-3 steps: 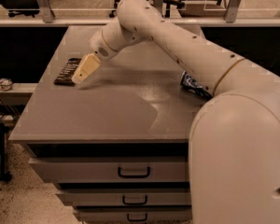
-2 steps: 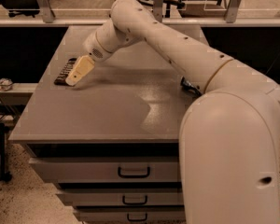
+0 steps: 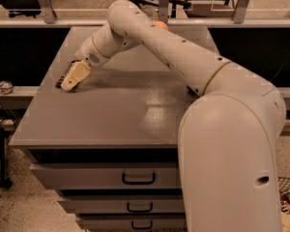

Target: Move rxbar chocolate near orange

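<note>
The rxbar chocolate [image 3: 63, 75] is a dark flat wrapper lying near the table's left edge, towards the back. Only its left side shows, because my gripper [image 3: 73, 77] is right over it, pointing down and to the left, low at the table top. I cannot tell whether it touches the bar. The orange [image 3: 159, 25] is at the back of the table. Only a small orange sliver of it peeks out above my arm [image 3: 183, 57], which crosses the table from the right.
The grey table top [image 3: 111, 110] sits on a cabinet with several drawers [image 3: 137, 178] facing me. My large arm base [image 3: 232, 158] fills the right foreground and hides the table's right side. Chairs and rails stand behind the table.
My gripper has moved left along the table, from beside the bar's right end to over the bar. The arm has swung left with it.
</note>
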`<action>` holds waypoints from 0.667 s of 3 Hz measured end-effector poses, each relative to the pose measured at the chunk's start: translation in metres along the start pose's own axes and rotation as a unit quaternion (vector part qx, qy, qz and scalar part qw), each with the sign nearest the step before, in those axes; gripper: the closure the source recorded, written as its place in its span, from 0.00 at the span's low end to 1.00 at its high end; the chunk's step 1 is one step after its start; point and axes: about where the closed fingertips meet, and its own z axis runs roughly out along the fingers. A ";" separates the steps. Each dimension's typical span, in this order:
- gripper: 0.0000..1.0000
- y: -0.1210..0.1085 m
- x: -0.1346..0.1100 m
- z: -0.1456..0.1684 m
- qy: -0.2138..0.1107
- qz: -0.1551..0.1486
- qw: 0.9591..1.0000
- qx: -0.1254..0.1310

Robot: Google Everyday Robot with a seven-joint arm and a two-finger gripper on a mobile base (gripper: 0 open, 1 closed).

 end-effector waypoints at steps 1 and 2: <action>0.50 0.005 0.000 0.001 0.000 0.001 1.000 -0.004; 0.73 0.008 0.002 -0.002 0.001 0.002 1.000 -0.004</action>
